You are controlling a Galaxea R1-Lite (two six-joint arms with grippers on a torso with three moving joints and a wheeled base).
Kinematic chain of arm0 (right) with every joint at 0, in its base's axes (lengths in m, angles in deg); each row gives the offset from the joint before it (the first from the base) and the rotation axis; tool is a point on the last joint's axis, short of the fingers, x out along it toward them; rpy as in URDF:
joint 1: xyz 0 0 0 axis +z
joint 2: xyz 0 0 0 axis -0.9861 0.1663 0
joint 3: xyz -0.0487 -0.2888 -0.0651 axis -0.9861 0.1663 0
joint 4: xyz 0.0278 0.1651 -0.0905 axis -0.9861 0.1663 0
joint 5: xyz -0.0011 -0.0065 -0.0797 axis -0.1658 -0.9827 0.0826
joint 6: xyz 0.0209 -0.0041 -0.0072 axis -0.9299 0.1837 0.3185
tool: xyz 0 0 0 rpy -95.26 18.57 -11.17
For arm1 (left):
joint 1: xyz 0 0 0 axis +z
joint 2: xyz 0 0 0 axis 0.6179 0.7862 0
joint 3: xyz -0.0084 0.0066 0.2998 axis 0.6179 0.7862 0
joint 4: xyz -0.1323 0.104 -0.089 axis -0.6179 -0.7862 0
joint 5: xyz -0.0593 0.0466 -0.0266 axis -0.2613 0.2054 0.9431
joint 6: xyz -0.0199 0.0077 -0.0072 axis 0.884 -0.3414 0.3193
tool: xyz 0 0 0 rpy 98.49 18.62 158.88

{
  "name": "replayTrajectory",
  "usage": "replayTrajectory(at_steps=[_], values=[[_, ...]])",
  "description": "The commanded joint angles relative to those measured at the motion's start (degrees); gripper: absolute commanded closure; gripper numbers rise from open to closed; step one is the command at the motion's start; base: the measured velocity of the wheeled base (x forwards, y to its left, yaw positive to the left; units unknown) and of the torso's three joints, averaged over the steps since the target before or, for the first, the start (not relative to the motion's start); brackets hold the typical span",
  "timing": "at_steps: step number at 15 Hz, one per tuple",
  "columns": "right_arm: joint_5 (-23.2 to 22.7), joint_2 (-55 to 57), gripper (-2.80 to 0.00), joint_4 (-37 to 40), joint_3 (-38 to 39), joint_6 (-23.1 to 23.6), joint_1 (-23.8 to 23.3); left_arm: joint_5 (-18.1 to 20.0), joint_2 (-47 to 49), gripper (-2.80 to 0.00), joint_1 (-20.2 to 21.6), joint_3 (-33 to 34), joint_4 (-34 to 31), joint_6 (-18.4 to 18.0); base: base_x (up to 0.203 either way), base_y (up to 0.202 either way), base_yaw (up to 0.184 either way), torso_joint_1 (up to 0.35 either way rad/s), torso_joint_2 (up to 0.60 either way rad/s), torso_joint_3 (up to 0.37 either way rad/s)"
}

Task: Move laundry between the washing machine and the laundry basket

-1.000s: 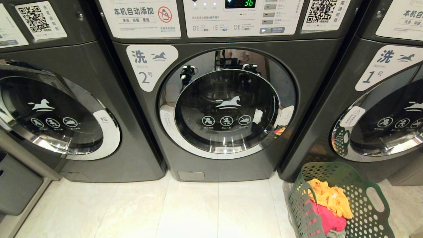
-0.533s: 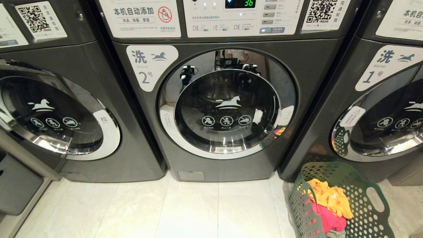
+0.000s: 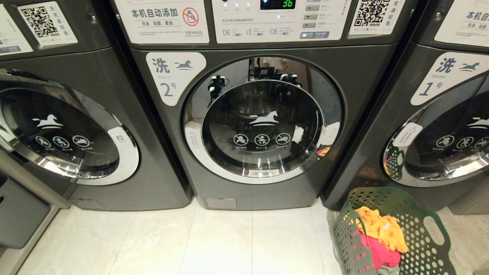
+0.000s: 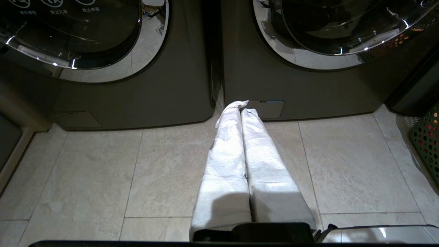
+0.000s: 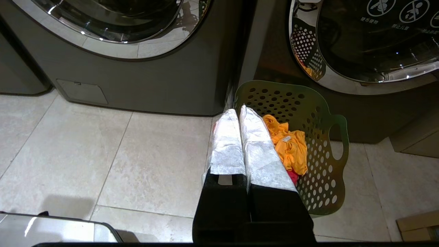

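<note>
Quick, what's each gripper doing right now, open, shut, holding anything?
Left gripper: shut, empty, well above the floor tiles.
Right gripper: shut, empty, held back from the green laundry basket.

The washing machine (image 3: 267, 126) is dark grey, its round door rimmed in bright chrome around dark glass printed with a white horse and three white circle signs. Its label (image 3: 174, 76) is white with grey characters and a 2. The display (image 3: 277, 4) glows green. The laundry basket (image 3: 397, 233) is dark green, dotted all over with round holes. Inside lie an orange-yellow garment (image 3: 382, 227) and a bright pink-red garment (image 3: 376, 254). The floor (image 3: 172, 244) is pale cream tile with faint marbling. Both grippers wear white wrapping over black bodies: left gripper (image 4: 241, 108), right gripper (image 5: 239, 112).
</note>
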Motion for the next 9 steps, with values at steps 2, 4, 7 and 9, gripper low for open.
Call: replayTrajectory(at_steps=[2,4,7,9], values=[[-0.1,0.1,0.0,0.1,0.1,0.1,0.0,0.0,0.0,0.0,0.0,0.2,0.0,0.0,0.0,0.0,0.0,0.0,0.0,0.0],[0.0,0.1,0.0,0.1,0.1,0.1,0.0,0.0,0.0,0.0,0.0,0.2,0.0,0.0,0.0,0.0,0.0,0.0,0.0,0.0],[0.0,0.1,0.0,0.1,0.1,2.2,0.0,0.0,0.0,0.0,0.0,0.2,0.0,0.0,0.0,0.0,0.0,0.0,0.0,0.0],[-0.1,0.1,0.0,0.1,0.0,3.2,0.0,0.0,0.0,0.0,0.0,0.2,0.0,0.0,0.0,0.0,0.0,0.0,0.0,0.0]])
